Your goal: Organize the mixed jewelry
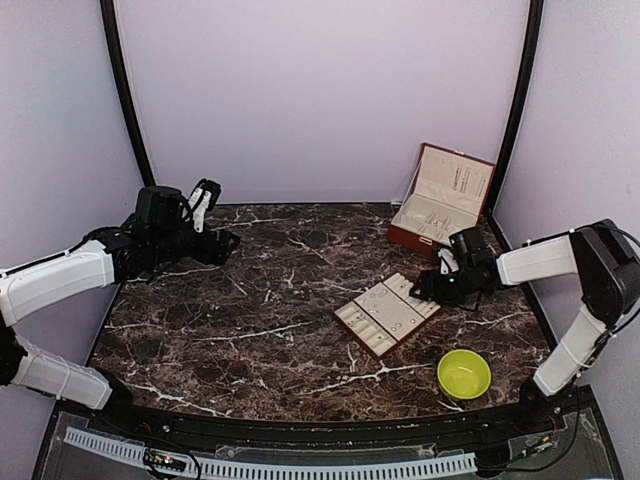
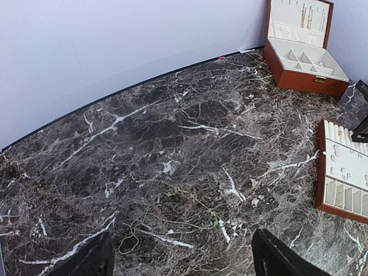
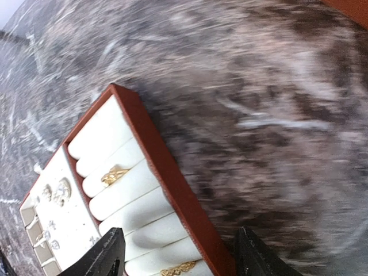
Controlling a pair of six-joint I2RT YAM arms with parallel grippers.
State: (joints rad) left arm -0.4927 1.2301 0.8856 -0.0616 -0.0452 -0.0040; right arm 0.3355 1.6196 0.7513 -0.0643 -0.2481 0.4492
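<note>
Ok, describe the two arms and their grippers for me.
Both arms have white link covers and black joints: left arm, right arm. The left gripper and right gripper have black, blocky fingers. Thin black cables loop at the right arm's elbow.

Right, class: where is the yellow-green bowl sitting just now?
In the top view the yellow-green bowl sits at the marble table's near right, just nearer than the compartment tray, close to the right arm.

A robot-lab test booth: a plain lilac backdrop [image 1: 320, 100] wraps nine to three o'clock around a dark marble-patterned worktop [image 1: 250, 310].
</note>
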